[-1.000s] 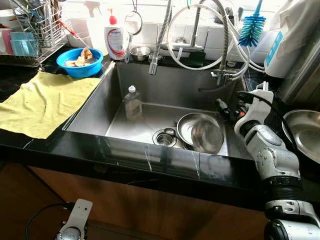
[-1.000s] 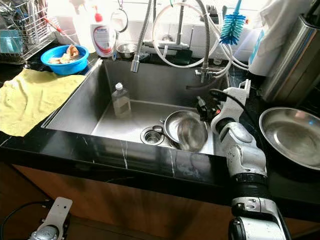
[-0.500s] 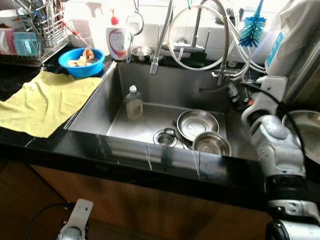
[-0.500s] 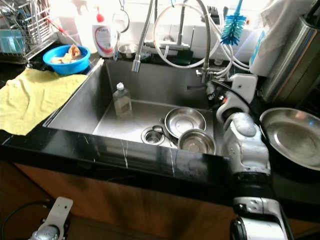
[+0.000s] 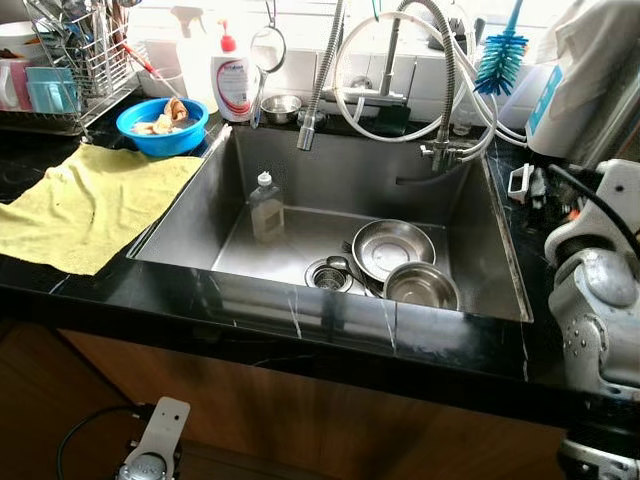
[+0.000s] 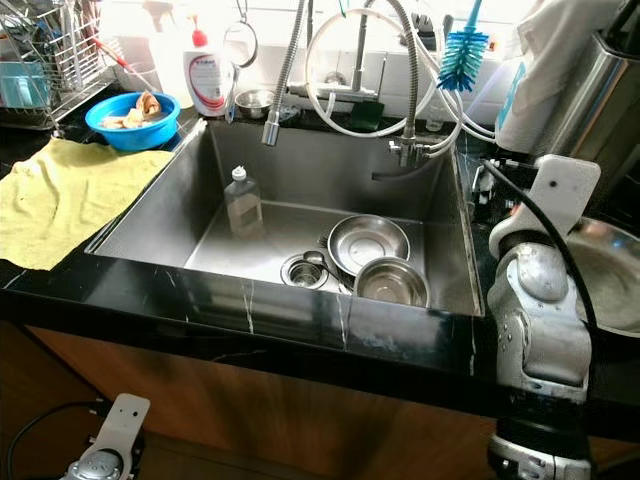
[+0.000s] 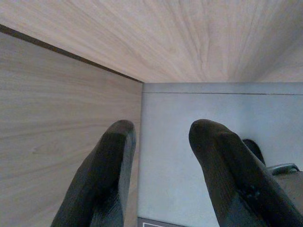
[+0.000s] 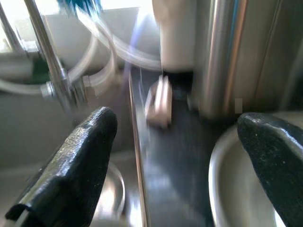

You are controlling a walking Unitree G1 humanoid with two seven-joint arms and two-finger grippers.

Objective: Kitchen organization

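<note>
The right gripper (image 8: 177, 156) hangs spread wide and empty above the black counter (image 6: 470, 215) at the sink's right edge, having pulled back out of the basin since a second ago. The small steel bowl (image 5: 421, 286) it was tilting then now sits upright on the sink (image 5: 300, 165) floor, touching the wider steel dish (image 5: 393, 247) beside the drain (image 5: 328, 274). By my reading, that marks a release, with the arm moving toward the large steel pan (image 6: 605, 290) on the counter just beside the gripper. The bowls lie below and to its left, well apart. The left gripper (image 7: 161, 175) hangs idle by the wooden cabinet (image 7: 61, 118), fingers parted, holding nothing.
</note>
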